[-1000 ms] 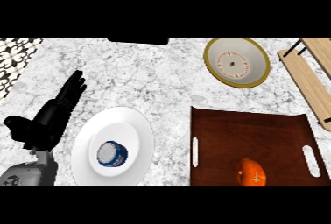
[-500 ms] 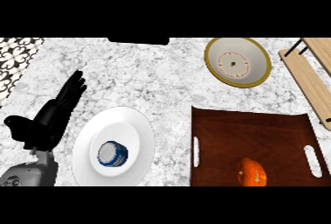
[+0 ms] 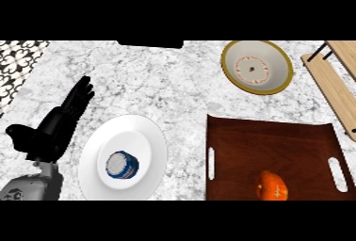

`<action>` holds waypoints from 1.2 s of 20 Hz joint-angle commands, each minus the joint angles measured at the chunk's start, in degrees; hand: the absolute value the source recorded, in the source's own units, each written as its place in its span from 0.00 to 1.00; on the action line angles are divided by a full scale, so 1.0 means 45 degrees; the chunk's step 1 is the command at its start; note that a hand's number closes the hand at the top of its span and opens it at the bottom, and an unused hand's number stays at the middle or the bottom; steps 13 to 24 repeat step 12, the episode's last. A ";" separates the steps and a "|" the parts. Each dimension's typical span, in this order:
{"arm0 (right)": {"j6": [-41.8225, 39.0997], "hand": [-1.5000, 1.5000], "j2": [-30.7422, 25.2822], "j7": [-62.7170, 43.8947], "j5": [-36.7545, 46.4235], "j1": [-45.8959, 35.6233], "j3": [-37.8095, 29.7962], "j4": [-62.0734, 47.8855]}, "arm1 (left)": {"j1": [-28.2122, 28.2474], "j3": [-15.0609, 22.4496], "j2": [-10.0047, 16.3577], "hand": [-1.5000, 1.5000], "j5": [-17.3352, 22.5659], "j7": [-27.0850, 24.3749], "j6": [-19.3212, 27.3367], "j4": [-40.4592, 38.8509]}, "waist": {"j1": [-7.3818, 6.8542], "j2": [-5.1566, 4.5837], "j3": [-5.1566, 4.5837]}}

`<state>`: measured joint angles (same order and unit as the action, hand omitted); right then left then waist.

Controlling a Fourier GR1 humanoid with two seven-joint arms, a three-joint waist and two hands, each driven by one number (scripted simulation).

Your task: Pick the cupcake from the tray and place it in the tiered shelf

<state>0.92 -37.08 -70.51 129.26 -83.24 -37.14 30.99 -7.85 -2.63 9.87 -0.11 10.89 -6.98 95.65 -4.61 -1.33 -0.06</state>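
A single head view looks steeply down on the marble counter [image 3: 173, 80] from the robot's own side, near enough that the counter's top fills almost the whole frame. The robot's side lies along the bottom, where the left hand [image 3: 52, 129] comes in at the lower left and the brown tray [image 3: 278, 141] is cut off at the lower right. The wooden tiered shelf [image 3: 334, 80] is clipped by the right edge.
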 commanded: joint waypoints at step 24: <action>0.0704 0.00 0.3892 -0.3270 0.1990 -0.1207 0.0169 0.7793 | 0.0521 -0.0264 0.0042 0.50 -0.0081 -0.0055 0.0160 -0.0156 | 0.0673 0.0368 -0.0014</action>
